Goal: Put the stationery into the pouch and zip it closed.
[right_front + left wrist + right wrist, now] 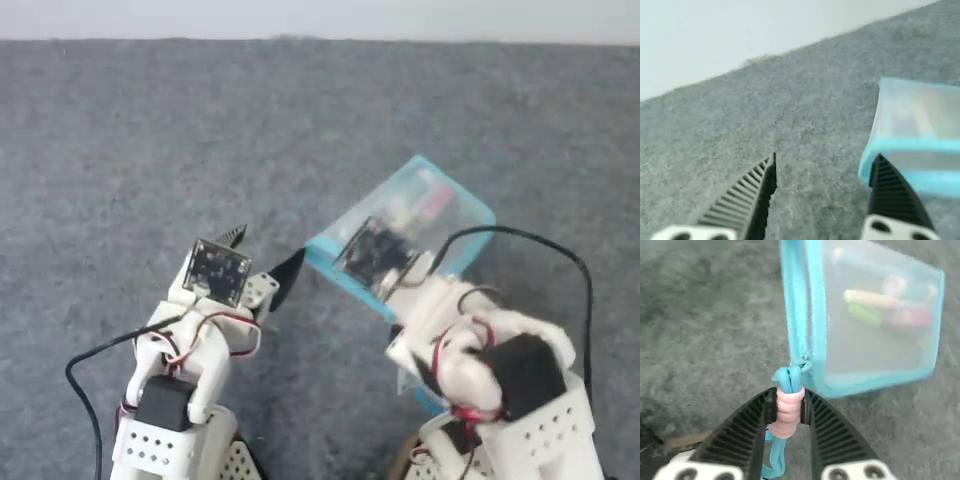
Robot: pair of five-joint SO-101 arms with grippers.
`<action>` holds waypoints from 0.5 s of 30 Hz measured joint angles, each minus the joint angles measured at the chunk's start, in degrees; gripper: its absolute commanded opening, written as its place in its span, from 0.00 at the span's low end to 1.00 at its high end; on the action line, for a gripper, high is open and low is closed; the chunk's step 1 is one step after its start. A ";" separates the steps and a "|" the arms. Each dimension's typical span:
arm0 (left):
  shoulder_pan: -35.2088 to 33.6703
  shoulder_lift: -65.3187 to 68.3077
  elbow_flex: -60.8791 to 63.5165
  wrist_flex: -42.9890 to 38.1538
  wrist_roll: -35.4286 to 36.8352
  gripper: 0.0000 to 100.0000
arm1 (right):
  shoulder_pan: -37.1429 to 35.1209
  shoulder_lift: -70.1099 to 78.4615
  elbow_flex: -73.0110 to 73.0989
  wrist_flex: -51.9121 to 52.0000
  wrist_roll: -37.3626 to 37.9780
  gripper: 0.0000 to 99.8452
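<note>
On grey felt [200,120], right hand [788,396] clenched on pink zip pull [788,412], pouch [865,355] holding stationery [875,300], left hand [825,161] released beside it

Stationery [880,307] inside pouch [445,205], pull tab [788,410] between fingers [745,432] of right gripper [789,392], left gripper [825,160] just left of pouch.

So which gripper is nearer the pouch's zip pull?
Right. The right gripper is shut on the pink pull at one corner of the pouch. The left gripper hangs open beside the pouch, away from the pull.
</note>
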 measured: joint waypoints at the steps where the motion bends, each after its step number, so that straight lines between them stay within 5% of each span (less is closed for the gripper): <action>1: 0.09 0.00 0.00 -0.44 0.00 0.28 | -1.32 -0.53 0.00 0.35 -0.53 0.01; 15: 0.26 0.00 0.00 -0.53 0.00 0.28 | -4.22 0.00 -6.68 0.53 -2.46 0.01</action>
